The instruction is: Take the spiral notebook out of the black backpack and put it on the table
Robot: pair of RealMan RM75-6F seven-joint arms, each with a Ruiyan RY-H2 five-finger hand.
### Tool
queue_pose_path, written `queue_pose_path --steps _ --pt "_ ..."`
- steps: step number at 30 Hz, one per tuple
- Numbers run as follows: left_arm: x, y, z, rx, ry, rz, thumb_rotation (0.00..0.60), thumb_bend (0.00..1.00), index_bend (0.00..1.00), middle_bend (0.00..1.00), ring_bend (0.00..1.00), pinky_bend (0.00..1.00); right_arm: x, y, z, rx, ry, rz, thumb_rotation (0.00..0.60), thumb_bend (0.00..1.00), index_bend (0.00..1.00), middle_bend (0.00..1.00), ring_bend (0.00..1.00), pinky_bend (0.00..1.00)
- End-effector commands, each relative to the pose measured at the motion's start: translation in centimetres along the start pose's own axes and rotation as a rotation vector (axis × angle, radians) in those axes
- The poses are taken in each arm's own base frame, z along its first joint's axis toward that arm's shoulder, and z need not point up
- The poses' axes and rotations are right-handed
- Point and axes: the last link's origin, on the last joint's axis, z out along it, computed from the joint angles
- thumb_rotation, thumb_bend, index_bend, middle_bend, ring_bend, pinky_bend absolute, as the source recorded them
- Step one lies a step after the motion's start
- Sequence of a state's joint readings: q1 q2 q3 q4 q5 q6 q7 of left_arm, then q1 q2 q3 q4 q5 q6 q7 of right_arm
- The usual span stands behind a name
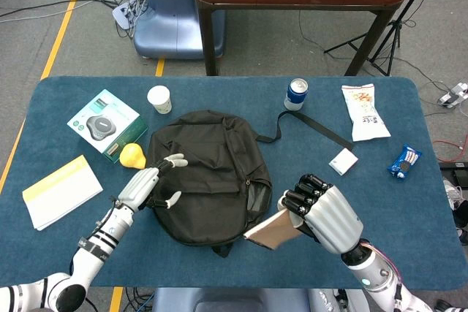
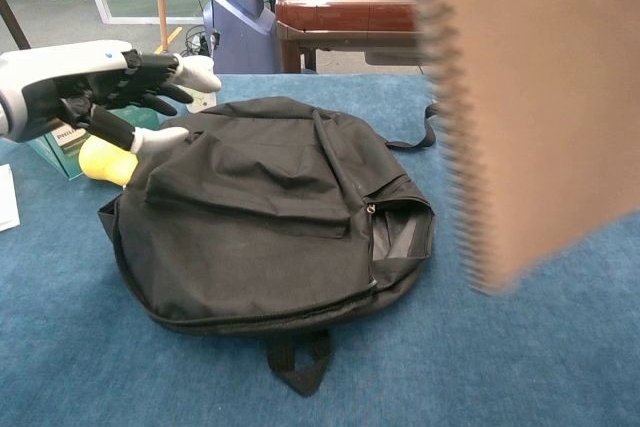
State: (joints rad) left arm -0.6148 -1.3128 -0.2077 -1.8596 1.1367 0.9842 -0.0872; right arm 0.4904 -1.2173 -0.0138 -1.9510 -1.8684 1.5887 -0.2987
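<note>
A blue-covered surface (image 1: pixel 66 107) is seen from above and from chest height. Near its left edge lies a yellow-and-white pad (image 1: pixel 61 191), and toward the far left corner a teal boxed gadget (image 1: pixel 107 124) with a yellow lemon-like fruit (image 1: pixel 131 155) just beside it. A white paper cup (image 1: pixel 159 99) stands nearby.

The left hand (image 1: pixel 148 183) hovers at the left rim of the black backpack (image 1: pixel 208 173), fingers spread and holding nothing. It looks placed there to steady or release the bag's opening rather than to grasp anything. The backpack lies flat and collapsed at the middle of the surface, its loose strap (image 1: pixel 311 126) trailing toward the far right.

Just right of the backpack, toward the near edge, the right hand (image 1: pixel 325 213) grips the spiral notebook (image 1: pixel 274 230) in the air, clear of the bag. From above only a tan sliver shows, so the notebook seems to be held on edge, its cover roughly upright. In the chest view it fills the right side close to the camera, blurred, with the wire spiral running down its left edge; its long axis runs near-vertical, leaning slightly. This grip probably keeps it free of the bag's mouth; it would need tipping flat before it could rest on the surface.

Further right are a blue drinks can (image 1: pixel 295 93), a small white box (image 1: pixel 343 161), a white snack bag (image 1: pixel 363 112) and a small blue packet (image 1: pixel 404 161) near the right edge.
</note>
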Motion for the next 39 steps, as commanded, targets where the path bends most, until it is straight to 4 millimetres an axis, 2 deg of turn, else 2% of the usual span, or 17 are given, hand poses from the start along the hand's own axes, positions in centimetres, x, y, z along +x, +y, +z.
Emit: queue_pose_path --steps 1,6,14,22,23,25,26,28,29,30,31,33,39 --pt "0.4 -0.1 -0.3 -0.005 0.018 0.035 0.6 0.34 0.17 0.08 0.08 0.1 -0.4 0.8 -0.2 -0.043 -0.037 0.006 0.6 0.72 0.99 0.75 0.63 0.5" --pt "1.2 -1.0 -0.2 0.002 0.091 0.144 0.6 0.34 0.17 0.08 0.08 0.1 -2.6 1.6 0.3 -0.092 -0.122 0.062 0.6 0.72 0.99 0.75 0.63 0.5" --pt "1.6 -2.0 -0.4 0.049 0.103 0.122 0.6 0.34 0.17 0.08 0.08 0.1 -7.2 2.4 1.9 -0.162 -0.27 0.146 0.6 0.72 0.99 0.75 0.63 0.5" --pt "1.9 -2.3 -0.6 0.059 0.106 0.119 0.6 0.34 0.17 0.08 0.08 0.1 -10.0 3.7 2.6 -0.242 -0.363 0.11 0.6 0.71 0.98 0.72 0.6 0.5" --pt "1.9 -2.3 -0.6 0.061 0.105 0.118 0.6 0.34 0.17 0.08 0.08 0.1 -10.3 4.0 2.7 -0.261 -0.385 0.098 0.6 0.71 0.95 0.69 0.57 0.5" --pt "1.9 -2.4 -0.6 0.062 0.105 0.116 0.6 0.34 0.17 0.08 0.08 0.1 -10.8 4.5 2.7 -0.291 -0.427 0.079 0.6 0.69 0.78 0.59 0.47 0.47" --pt "1.9 -2.4 -0.6 0.062 0.105 0.115 0.6 0.34 0.17 0.08 0.08 0.1 -11.0 4.7 2.8 -0.301 -0.443 0.074 0.6 0.68 0.66 0.51 0.41 0.43" --pt "1.9 -2.5 -0.7 0.061 0.106 0.115 0.6 0.33 0.17 0.08 0.08 0.1 -11.3 5.2 3.1 -0.325 -0.479 0.067 0.6 0.67 0.35 0.31 0.23 0.31" --pt "1.9 -2.5 -0.7 0.061 0.107 0.115 0.6 0.33 0.17 0.08 0.08 0.1 -11.3 5.4 3.2 -0.335 -0.487 0.062 0.6 0.67 0.26 0.25 0.18 0.27" --pt "1.9 -2.5 -0.7 0.061 0.108 0.115 0.6 0.33 0.17 0.08 0.08 0.1 -11.3 5.7 3.4 -0.344 -0.489 0.055 0.6 0.67 0.12 0.14 0.09 0.21" --pt "1.9 -2.5 -0.7 0.063 0.107 0.115 0.6 0.33 0.17 0.08 0.08 0.1 -11.3 6.0 3.6 -0.354 -0.485 0.046 0.6 0.66 0.04 0.08 0.04 0.16" --pt "1.9 -2.6 -0.7 0.065 0.108 0.115 0.6 0.33 0.17 0.08 0.08 0.1 -11.1 6.5 3.9 -0.373 -0.47 0.037 0.6 0.64 0.0 0.01 0.0 0.11" --pt "2.1 -2.9 -0.8 0.07 0.113 0.112 0.6 0.32 0.17 0.08 0.08 0.1 -9.7 8.0 4.1 -0.421 -0.392 -0.004 0.6 0.57 0.0 0.0 0.0 0.04"
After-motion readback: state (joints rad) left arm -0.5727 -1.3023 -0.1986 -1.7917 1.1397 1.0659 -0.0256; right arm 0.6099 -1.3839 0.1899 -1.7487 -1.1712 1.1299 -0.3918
